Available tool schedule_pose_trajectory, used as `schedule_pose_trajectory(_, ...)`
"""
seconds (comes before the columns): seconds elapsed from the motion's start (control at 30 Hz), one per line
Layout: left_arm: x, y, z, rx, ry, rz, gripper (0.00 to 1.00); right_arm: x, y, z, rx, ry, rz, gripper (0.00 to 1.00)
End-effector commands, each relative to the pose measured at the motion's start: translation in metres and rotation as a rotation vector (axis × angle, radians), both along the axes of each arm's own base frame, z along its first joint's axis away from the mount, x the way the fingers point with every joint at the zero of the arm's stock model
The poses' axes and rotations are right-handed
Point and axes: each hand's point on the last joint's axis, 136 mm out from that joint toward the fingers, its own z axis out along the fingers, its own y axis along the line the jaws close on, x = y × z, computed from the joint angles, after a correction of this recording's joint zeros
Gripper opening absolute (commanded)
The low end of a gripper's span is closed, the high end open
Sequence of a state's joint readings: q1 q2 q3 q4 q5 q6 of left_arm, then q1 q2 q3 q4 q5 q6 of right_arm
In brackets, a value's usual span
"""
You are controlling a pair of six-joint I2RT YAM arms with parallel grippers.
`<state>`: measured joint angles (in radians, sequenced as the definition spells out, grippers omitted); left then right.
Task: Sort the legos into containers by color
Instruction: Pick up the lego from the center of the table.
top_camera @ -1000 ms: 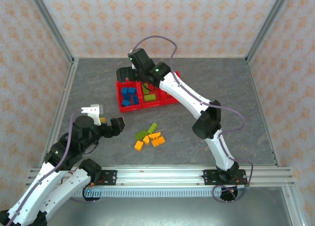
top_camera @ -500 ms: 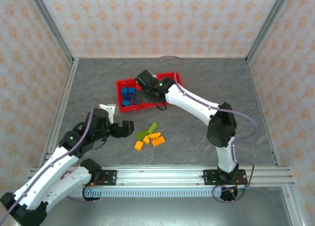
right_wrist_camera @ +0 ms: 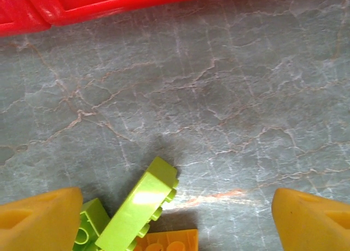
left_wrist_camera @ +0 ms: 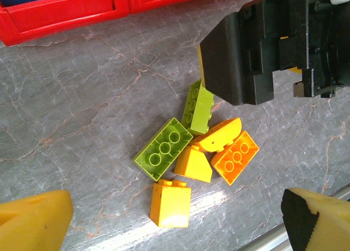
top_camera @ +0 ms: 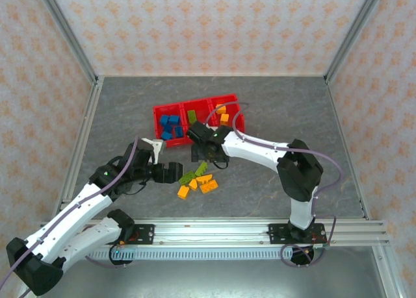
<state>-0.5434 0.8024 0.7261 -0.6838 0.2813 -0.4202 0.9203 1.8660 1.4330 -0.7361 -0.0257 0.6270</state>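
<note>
The containers are a red tray (top_camera: 229, 99) of three bins; blue legos (top_camera: 170, 125) lie in its left bin and orange ones (top_camera: 221, 114) in its right bin. A loose pile of legos (top_camera: 198, 180) lies on the table in front. In the left wrist view it holds a flat green brick (left_wrist_camera: 163, 149), a green brick on its side (left_wrist_camera: 198, 106), a yellow brick (left_wrist_camera: 170, 203), a yellow slope (left_wrist_camera: 194, 163) and an orange brick (left_wrist_camera: 235, 157). My left gripper (top_camera: 171, 173) (left_wrist_camera: 175, 223) is open just left of the pile. My right gripper (top_camera: 202, 157) (right_wrist_camera: 175, 221) hangs open over the pile's far end, a green brick (right_wrist_camera: 139, 207) near its left finger.
The tray's front wall (right_wrist_camera: 109, 5) runs just beyond the right gripper. The two grippers are close together over the pile; the right one's black body (left_wrist_camera: 257, 48) fills the far right of the left wrist view. The rail (top_camera: 214, 230) borders the near edge.
My right arm has swung from above the bins back toward me, down to the pile. My left gripper has moved right, up to the pile. The bricks have not moved.
</note>
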Motion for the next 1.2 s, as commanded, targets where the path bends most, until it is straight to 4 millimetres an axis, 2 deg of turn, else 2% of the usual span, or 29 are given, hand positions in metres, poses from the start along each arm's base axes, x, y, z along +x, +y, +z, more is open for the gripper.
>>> schedule_pose_trajectory(0.0, 0.0, -0.003, 0.004, -0.01, -0.021, -0.018, 0.99, 0.001, 0.009, -0.008, 0.011, 0.003, -0.012, 0.87)
schedule_pose_trajectory(0.17, 0.001, -0.001, 0.003, 0.0, -0.021, -0.002, 0.99, 0.005, 0.015, -0.018, 0.023, 0.009, -0.025, 0.83)
schedule_pose_trajectory(0.33, 0.001, 0.0, 0.004, -0.003, -0.026, -0.001, 0.99, 0.0, 0.017, -0.037, 0.032, 0.047, -0.057, 0.74)
schedule_pose_trajectory(0.7, 0.0, -0.001, 0.009, -0.016, -0.042, -0.004, 0.99, -0.004, 0.011, -0.054, 0.011, 0.062, -0.08, 0.56)
schedule_pose_trajectory(0.97, 0.0, -0.001, 0.01, -0.02, -0.046, -0.005, 0.99, -0.01, 0.012, -0.066, 0.043, 0.091, -0.107, 0.5)
schedule_pose_trajectory(1.17, 0.0, -0.001, 0.01, -0.02, -0.047, -0.006, 0.99, -0.008, 0.012, -0.072, 0.046, 0.081, -0.112, 0.47)
